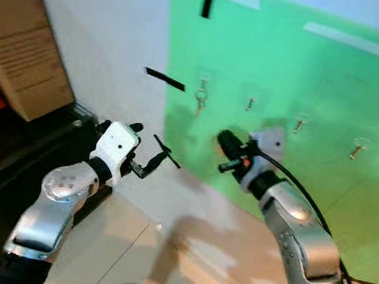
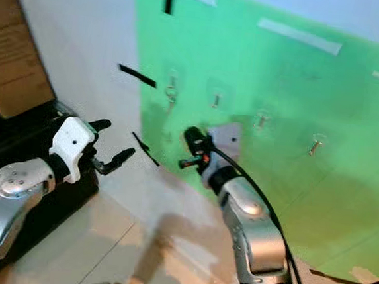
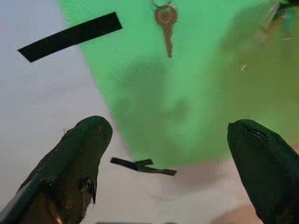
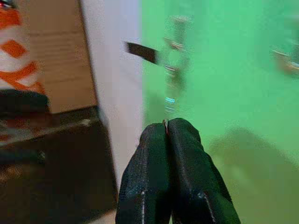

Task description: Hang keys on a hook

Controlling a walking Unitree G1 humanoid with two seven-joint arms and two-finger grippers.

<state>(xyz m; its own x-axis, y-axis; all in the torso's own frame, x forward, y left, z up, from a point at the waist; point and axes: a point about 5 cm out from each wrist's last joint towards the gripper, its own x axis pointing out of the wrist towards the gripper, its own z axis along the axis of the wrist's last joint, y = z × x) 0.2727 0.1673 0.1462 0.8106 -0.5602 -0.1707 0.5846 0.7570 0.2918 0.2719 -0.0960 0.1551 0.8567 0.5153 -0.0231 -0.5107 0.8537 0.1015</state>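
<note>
One key [image 1: 199,102] hangs on the first of four hooks [image 1: 249,104], above and between the wide-open left gripper [image 1: 150,153] and the closed right gripper [image 1: 224,144] holding another key.

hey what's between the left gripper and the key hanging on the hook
Nothing solid. In the left wrist view, the left gripper is open, and only bare green wall with a shadow on it stretches up to the key. A scrap of black tape sits lower.

Two arms, silver metal, rounded segmented casings with circular joint caps. Left hand [image 1: 150,153]: white blocky wrist housing, two long black fingers [image 3: 79,158] with rounded matte tips. Right hand [image 1: 224,142]: pale grey wrist housing, black fingers [image 4: 187,182], a small red detail, black cable trailing back along the forearm.
</note>
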